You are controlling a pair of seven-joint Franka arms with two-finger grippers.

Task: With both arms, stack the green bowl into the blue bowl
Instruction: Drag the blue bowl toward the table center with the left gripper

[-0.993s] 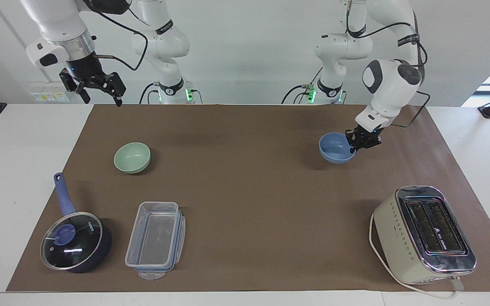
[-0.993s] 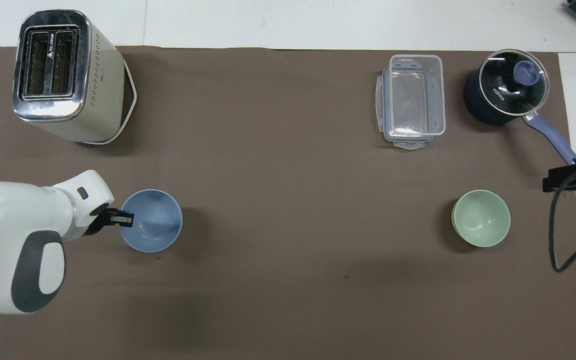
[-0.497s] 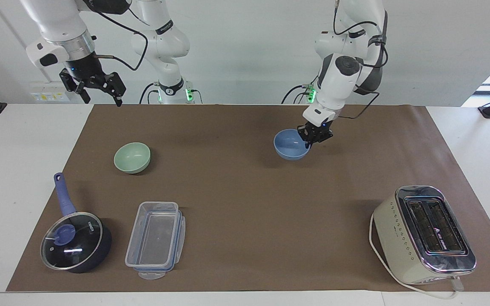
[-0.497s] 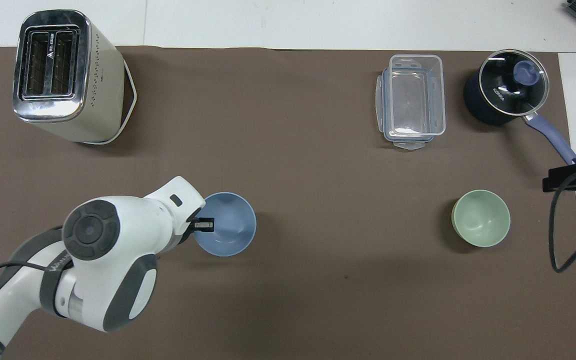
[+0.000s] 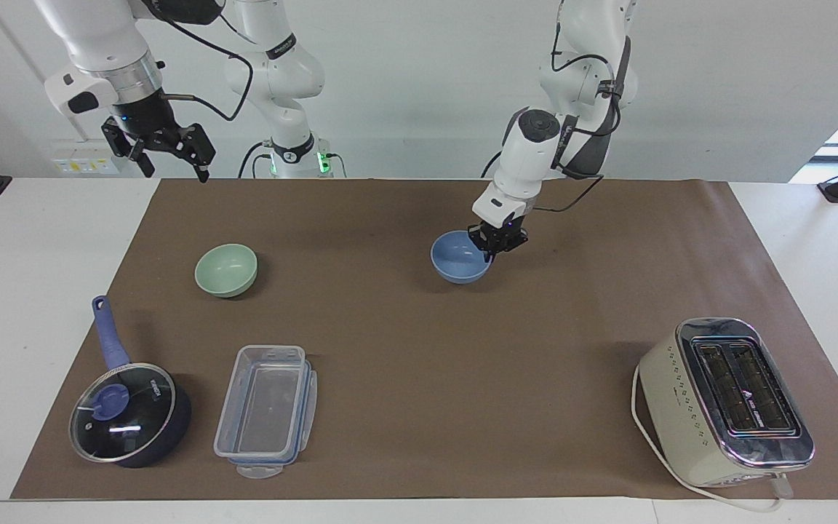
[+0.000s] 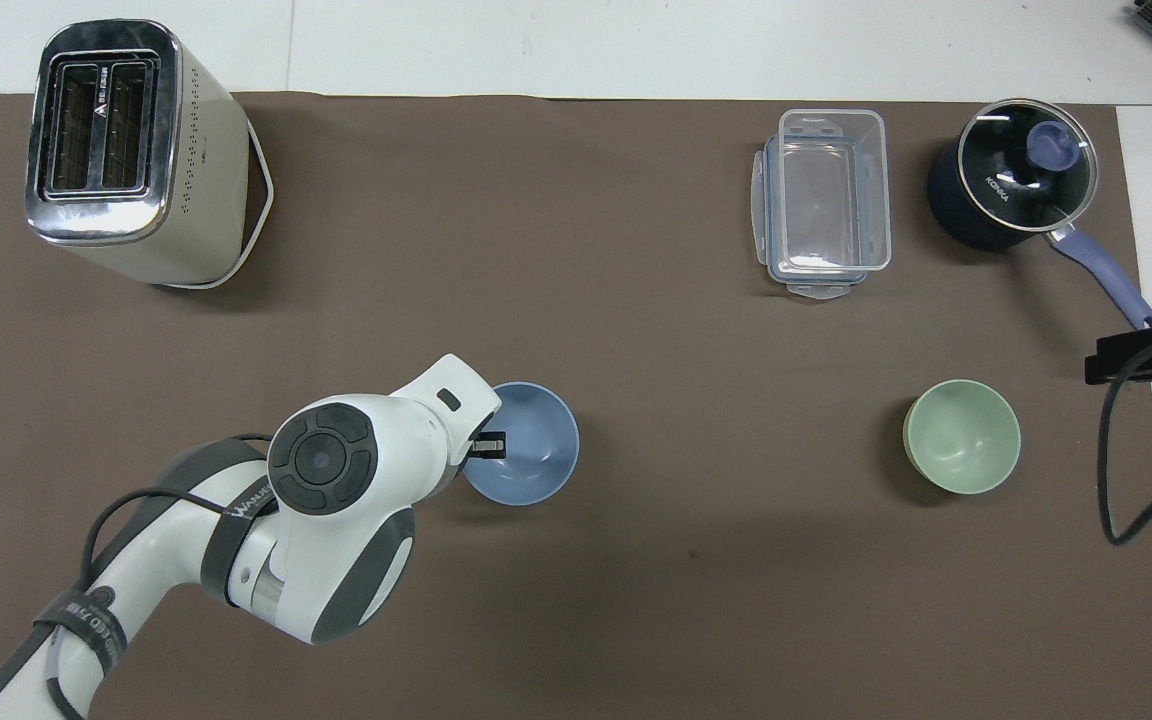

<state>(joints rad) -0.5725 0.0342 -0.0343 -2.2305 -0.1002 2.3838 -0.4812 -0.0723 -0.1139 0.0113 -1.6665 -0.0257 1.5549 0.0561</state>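
The blue bowl sits mid-surface, its rim at nine o'clock pinched by the left end effector. Set it down flat and let go gently. The green bowl rests well apart. The right end effector waits, fingers spread, holding nothing.

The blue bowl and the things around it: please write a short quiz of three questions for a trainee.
1. True or false: the left gripper is closed on the rim of the blue bowl.
2. Which thing is nearer to the robots: the green bowl or the clear container?
3. Fill in: the right gripper waits in the air above the table's edge at the ____ arm's end.

Key: 1 true; 2 the green bowl; 3 right.
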